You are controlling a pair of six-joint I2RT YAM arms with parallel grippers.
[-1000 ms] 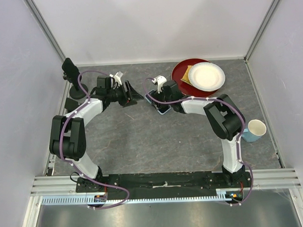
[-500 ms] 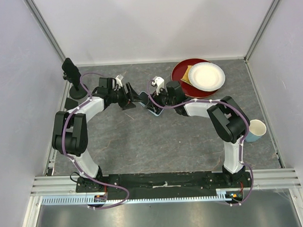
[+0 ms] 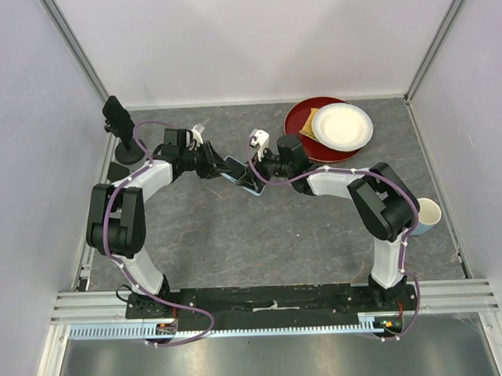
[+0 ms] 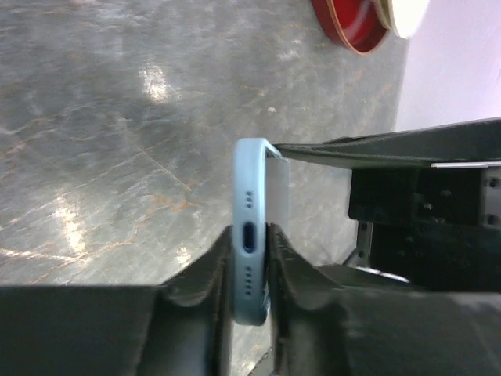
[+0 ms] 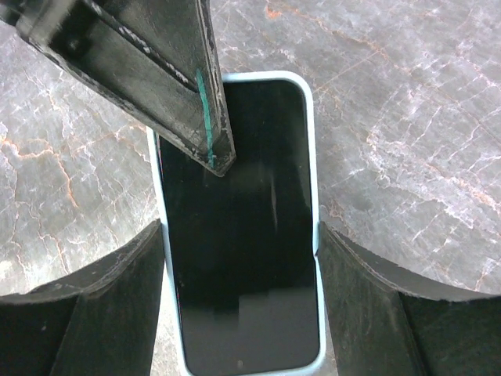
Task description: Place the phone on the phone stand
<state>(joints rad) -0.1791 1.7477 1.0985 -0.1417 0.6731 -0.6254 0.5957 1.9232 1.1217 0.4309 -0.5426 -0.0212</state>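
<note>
1. Top view:
   - We record a grey marbled desk (image 3: 236, 246).
   - A black phone stand (image 3: 117, 120) stands upright at the far left corner.
   - The phone (image 3: 239, 177), in a light blue case, sits toward the back middle of the desk, well apart from the stand.
   - The left fingers (image 3: 222, 167) reach the phone from the left and the right fingers (image 3: 254, 176) from the right.
   - A red plate (image 3: 294, 112) lies at the far right with a white plate (image 3: 342, 125) resting on it.
   - A cup (image 3: 425, 212) stands at the right edge, just beside the right arm.

2. Left wrist view:
   - We see the phone (image 4: 249, 235) edge-on, with its charging port facing the camera.
   - The left fingers (image 4: 213, 270) are clamped on it, one pressing each broad face.
   - One of the right fingers (image 4: 391, 149) touches the phone's far end.
   - The red plate (image 4: 352, 27) shows at the top right.

3. Right wrist view:
   - We see the phone (image 5: 239, 235) screen up, the screen dark.
   - The right fingers (image 5: 117, 313) are clamped on its two long edges.
   - One of the left fingers (image 5: 156, 70) lies across the upper left of the screen.
   - The desk (image 5: 407, 117) lies behind the phone.
</note>
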